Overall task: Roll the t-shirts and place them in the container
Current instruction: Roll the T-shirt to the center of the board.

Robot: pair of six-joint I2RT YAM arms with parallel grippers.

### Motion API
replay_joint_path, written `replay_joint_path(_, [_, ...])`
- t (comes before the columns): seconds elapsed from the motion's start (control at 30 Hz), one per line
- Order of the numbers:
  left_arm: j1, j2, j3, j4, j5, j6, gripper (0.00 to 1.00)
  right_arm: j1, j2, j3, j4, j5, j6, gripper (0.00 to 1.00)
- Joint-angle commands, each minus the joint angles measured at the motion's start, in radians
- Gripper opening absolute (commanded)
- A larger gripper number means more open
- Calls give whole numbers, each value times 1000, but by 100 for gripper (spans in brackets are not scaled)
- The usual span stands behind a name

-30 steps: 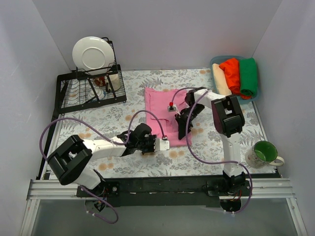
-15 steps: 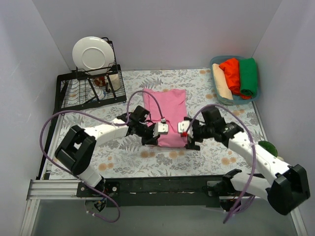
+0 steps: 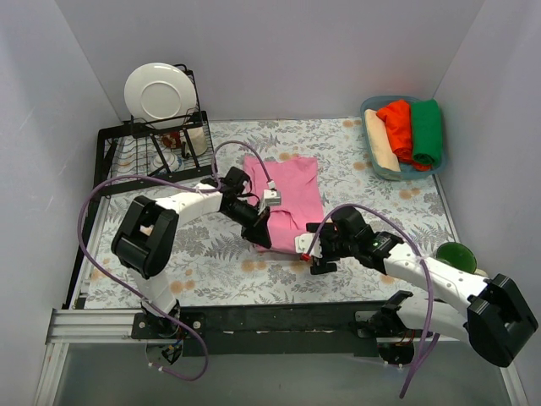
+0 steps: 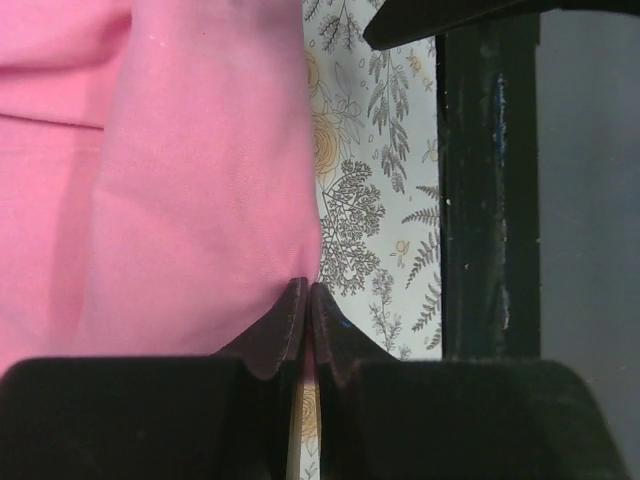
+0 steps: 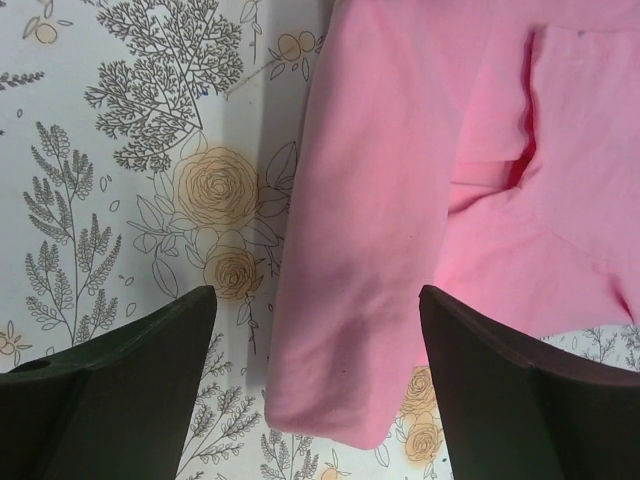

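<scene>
Pinches the pink t-shirt [image 3: 292, 190] edge between tightly pressed left fingers [image 4: 301, 298]; holds right fingers [image 3: 318, 255] spread wide over its near hem above the desk [image 3: 203, 258].

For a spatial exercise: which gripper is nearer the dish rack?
Left. The left gripper, pinching the pink t-shirt, is right of the dish rack; the right gripper sits farther right.

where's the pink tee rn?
Top view: the pink t-shirt lies mid-table, right of the dish rack and left of the blue bin, its near edge pinched by the left hand and under the open right hand.
</scene>
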Motion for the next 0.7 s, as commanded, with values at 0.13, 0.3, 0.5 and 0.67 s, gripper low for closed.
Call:
replay_joint_path(0.13, [89,-2,13,-26,198,-105,0,31,66,-54,176,25,26,89])
replay_joint_path(0.3, [122,8,2,1,239,-146,0,52,125,-82,290,87,28,88])
replay_joint_path(0.5, [149,-19,-18,-6,218,-130,7,60,200,-116,479,171,46,42])
replay_joint_path(0.67, [143,-243,-200,230,-1,-163,50,60,208,-74,396,103,75,4])
